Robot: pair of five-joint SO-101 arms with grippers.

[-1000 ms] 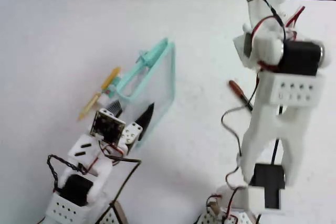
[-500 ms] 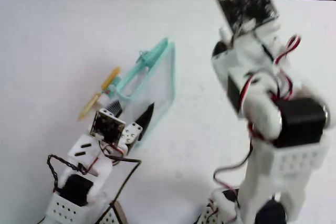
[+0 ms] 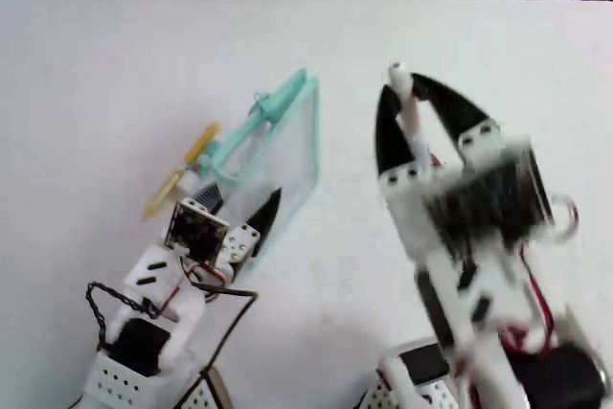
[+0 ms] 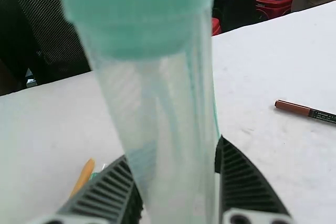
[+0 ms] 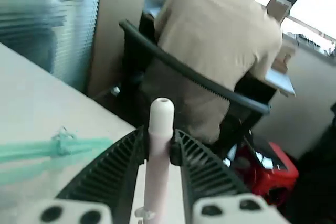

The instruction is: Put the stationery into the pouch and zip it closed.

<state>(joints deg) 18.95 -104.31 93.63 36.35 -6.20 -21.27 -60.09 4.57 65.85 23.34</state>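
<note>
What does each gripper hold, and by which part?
Left gripper: the pouch, by an edge. Right gripper: a white pen, by its shaft below the tip.

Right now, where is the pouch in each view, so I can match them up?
High view: the pouch is left of centre, held by the left gripper.
Left wrist view: the pouch rises between the gripper's fingers.
Right wrist view: the pouch's teal zip edge lies beside the right gripper, shut on a white pen.
Shared landmark: the table.
</note>
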